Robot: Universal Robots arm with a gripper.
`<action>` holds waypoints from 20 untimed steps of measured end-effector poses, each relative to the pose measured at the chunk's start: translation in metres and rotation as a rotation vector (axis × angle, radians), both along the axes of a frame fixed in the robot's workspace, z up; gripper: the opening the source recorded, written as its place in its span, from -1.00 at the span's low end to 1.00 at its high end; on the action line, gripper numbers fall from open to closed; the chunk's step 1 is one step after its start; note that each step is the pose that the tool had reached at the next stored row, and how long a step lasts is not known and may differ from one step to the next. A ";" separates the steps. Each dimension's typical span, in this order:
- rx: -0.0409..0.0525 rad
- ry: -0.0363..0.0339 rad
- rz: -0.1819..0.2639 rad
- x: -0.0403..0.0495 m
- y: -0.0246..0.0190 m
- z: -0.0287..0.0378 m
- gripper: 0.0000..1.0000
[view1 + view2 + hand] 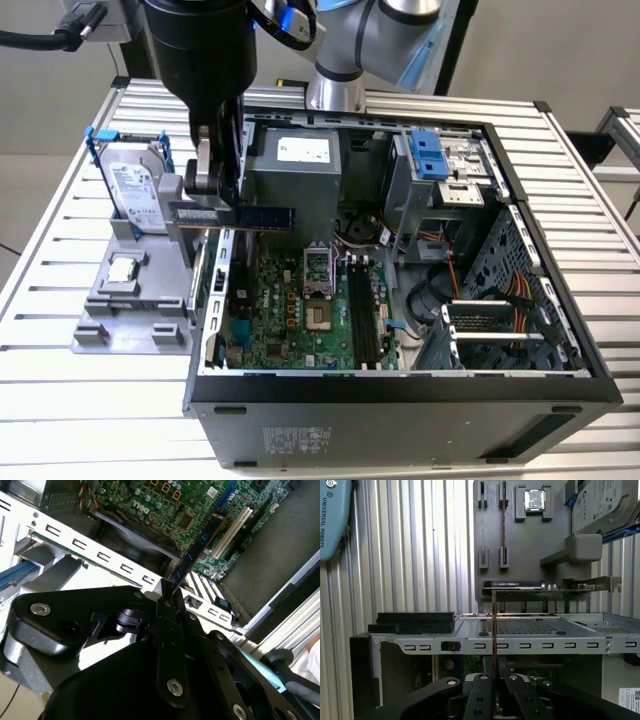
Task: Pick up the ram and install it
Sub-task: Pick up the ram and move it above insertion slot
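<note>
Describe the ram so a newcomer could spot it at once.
Start at the open computer case in the exterior view. Above its wall on that view's left, the tool grips the ram. It is a thin dark stick, unlike the boxy silver hard drive nearby.

Printed labels: hard drive [133, 190], power supply [296, 165]

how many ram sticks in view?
1. The ram is clamped in the gripper, by the case wall on the exterior view's left. Can't tell whether the board's slots hold more.
</note>
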State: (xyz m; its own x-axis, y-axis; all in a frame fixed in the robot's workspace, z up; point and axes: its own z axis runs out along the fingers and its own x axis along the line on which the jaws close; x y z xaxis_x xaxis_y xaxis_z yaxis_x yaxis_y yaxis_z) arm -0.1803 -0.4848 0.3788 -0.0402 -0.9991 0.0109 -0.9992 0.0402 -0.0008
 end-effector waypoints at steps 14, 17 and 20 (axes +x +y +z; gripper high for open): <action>0.0000 0.0000 0.000 0.0075 0.0000 0.0000 -1.00; -0.0001 0.0001 0.000 0.0091 0.0000 0.0000 -1.00; 0.0000 0.0000 0.000 0.0107 0.0000 0.0000 -1.00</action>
State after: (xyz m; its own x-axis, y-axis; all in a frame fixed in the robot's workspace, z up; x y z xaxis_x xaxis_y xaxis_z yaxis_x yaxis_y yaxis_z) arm -0.1696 -0.4848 0.3788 -0.0402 -0.9991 0.0109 -0.9992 0.0402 -0.0008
